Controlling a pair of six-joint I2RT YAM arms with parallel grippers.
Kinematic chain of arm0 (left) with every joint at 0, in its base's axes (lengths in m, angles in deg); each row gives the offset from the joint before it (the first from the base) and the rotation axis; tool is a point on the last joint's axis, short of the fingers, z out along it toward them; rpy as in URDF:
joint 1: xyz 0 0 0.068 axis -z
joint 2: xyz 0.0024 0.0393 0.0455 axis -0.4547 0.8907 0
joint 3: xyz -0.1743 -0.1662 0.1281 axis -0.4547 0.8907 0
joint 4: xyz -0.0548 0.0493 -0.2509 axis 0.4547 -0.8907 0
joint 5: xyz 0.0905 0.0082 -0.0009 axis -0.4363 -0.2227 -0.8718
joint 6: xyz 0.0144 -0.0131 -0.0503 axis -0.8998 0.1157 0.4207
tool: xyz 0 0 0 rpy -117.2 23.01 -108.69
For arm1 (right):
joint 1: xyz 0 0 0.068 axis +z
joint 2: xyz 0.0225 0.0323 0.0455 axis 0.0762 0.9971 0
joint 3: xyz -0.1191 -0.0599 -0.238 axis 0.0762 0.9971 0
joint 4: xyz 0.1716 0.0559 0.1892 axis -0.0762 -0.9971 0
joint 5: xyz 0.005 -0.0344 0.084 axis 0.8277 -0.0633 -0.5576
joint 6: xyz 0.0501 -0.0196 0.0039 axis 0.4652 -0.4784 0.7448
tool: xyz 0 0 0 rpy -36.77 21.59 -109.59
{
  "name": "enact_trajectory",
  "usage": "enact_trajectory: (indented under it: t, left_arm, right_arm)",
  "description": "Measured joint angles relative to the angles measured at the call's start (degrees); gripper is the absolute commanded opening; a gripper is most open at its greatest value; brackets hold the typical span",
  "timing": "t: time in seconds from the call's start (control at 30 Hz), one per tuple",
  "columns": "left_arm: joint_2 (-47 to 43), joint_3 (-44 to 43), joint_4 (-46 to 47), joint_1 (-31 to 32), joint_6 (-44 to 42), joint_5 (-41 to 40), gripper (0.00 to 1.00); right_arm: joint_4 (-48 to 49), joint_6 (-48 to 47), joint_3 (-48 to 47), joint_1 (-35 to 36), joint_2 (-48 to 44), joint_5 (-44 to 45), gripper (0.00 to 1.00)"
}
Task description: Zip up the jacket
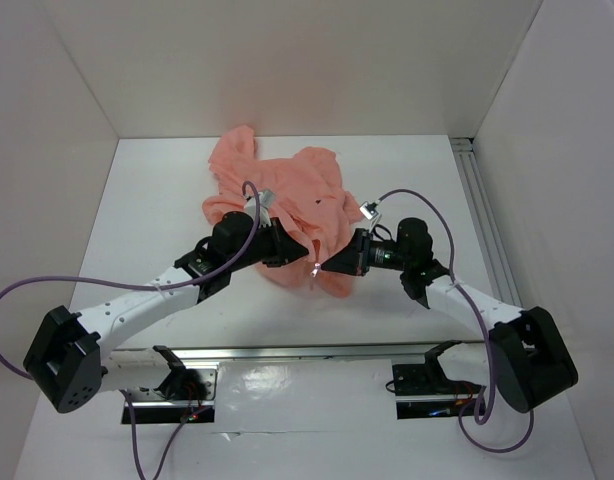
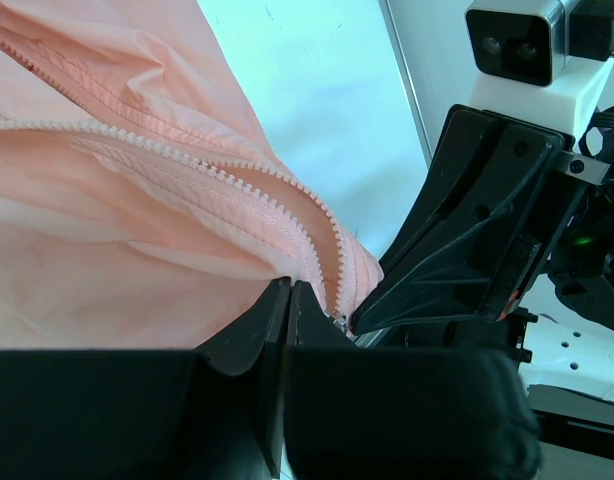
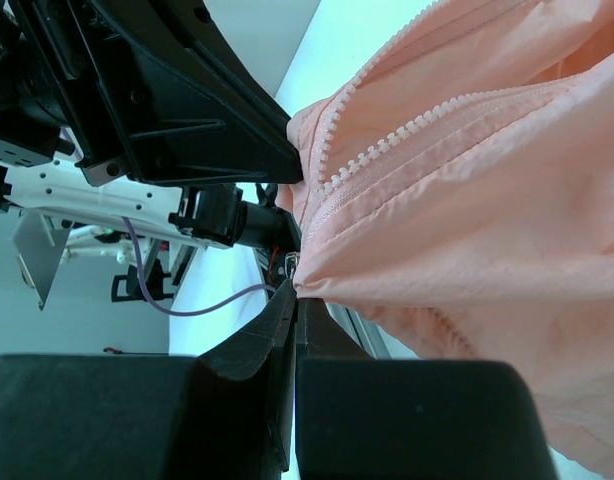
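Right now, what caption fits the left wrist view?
The left tool pinches the pink jacket below its open zipper; right tool alongside.

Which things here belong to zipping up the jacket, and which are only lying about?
For the job: jacket, its zipper, left gripper, right gripper (both shut on its fabric).
Not part of it: purple cable, metal rail at the table's right edge.

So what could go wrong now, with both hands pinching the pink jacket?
The left hand and right hand pinch the thin jacket very close together at its bottom edge, so they might bump, or the cloth could slip out. The zipper teeth lie apart and the jacket is bunched up behind them, so the zipper may snag when pulled.
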Motion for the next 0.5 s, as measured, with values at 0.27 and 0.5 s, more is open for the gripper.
enact_trajectory:
  t: [0.27,0.5]
  left_arm:
    - [0.0,0.0,0.0,0.0,0.0,0.1,0.0]
    - [0.0,0.0,0.0,0.0,0.0,0.4,0.0]
  right_arm:
    - [0.8,0.1,0.0,0.0,0.7,0.0,0.0]
    - [1.8,0.5,0.0,0.0,1.0,0.1,0.0]
